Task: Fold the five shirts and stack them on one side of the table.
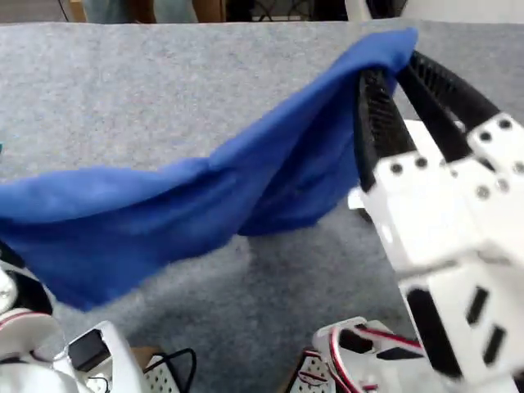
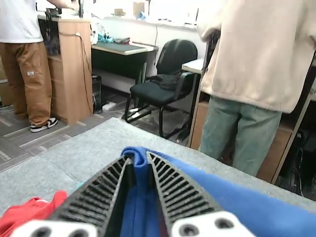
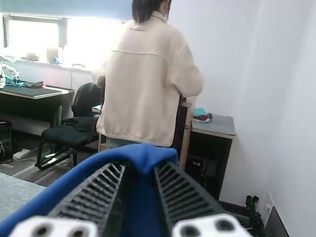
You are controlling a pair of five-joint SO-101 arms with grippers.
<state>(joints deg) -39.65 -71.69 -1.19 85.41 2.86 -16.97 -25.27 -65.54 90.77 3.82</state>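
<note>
Blue soft cloth shirt (image 1: 246,188) sags limp over grey felt desk (image 1: 164,90); ribbed black left gripper (image 2: 138,158) and right gripper (image 3: 139,165) each pinch a bunched edge.

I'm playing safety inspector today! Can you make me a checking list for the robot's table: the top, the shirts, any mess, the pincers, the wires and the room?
Surface: grey table cover, soft-looking and flat.
Job's things: blue shirt lifted off the table, hanging between the two arms and sagging in the middle; red shirt lying crumpled on the table.
Clutter: nothing seen.
Grippers: left pincer shut on the blue shirt; right pincer shut on the blue shirt.
Cables: red and white wires and a black cable by the arm bases.
Surroundings: black office chair and wooden cabinet beyond the table.
</note>
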